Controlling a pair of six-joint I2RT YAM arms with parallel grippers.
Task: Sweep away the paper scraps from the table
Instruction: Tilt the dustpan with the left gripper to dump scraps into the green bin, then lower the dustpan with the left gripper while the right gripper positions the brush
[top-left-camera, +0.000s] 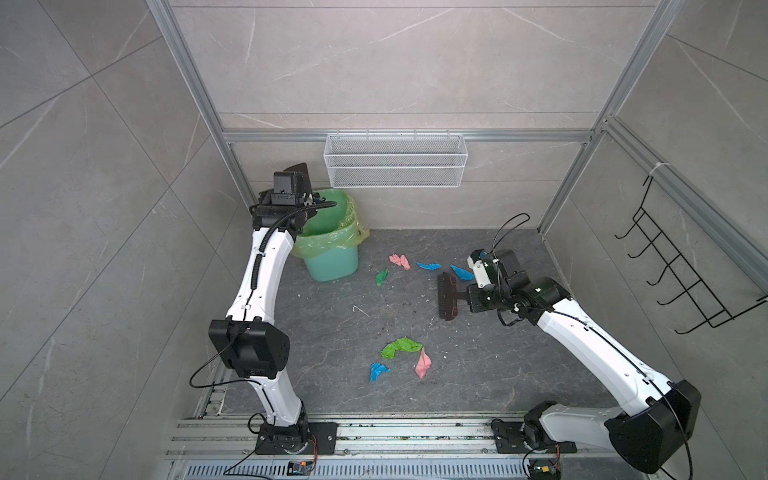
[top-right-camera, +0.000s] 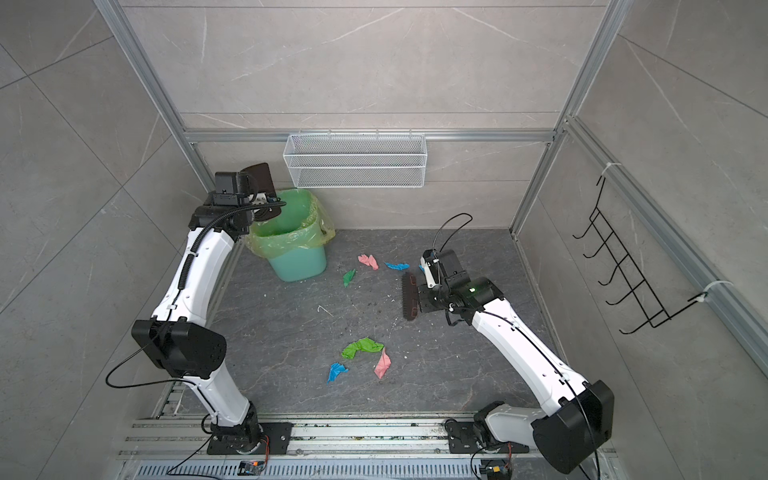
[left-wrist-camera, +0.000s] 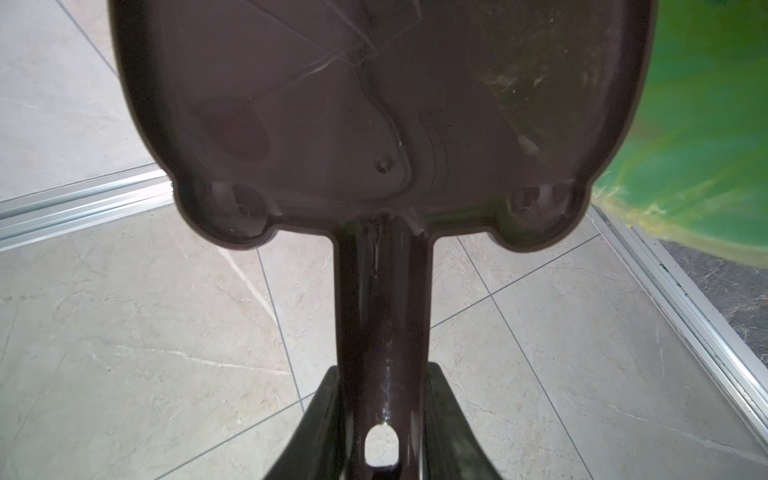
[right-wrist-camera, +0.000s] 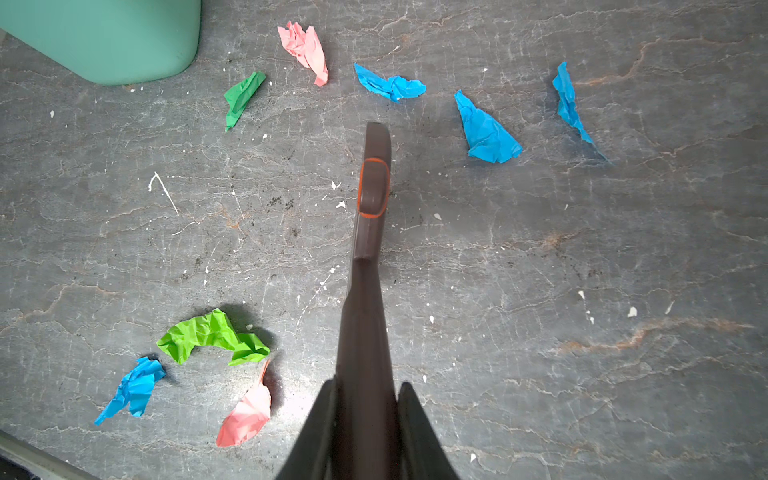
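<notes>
Currently the brown dustpan (left-wrist-camera: 374, 104) is clamped by its handle in the left gripper (left-wrist-camera: 384, 390), raised at the far left by the green lined bin (top-left-camera: 332, 257). The brush (right-wrist-camera: 374, 187) is pinched tight in the right gripper (right-wrist-camera: 365, 399). Paper scraps (top-left-camera: 402, 347) are scattered on the floor (top-left-camera: 498, 365), some far by the brush, others nearer.

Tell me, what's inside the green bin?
A yellow-green bag lines the bin. Nothing else shows in the open part, but the left gripper holding the dustpan covers one side.
</notes>
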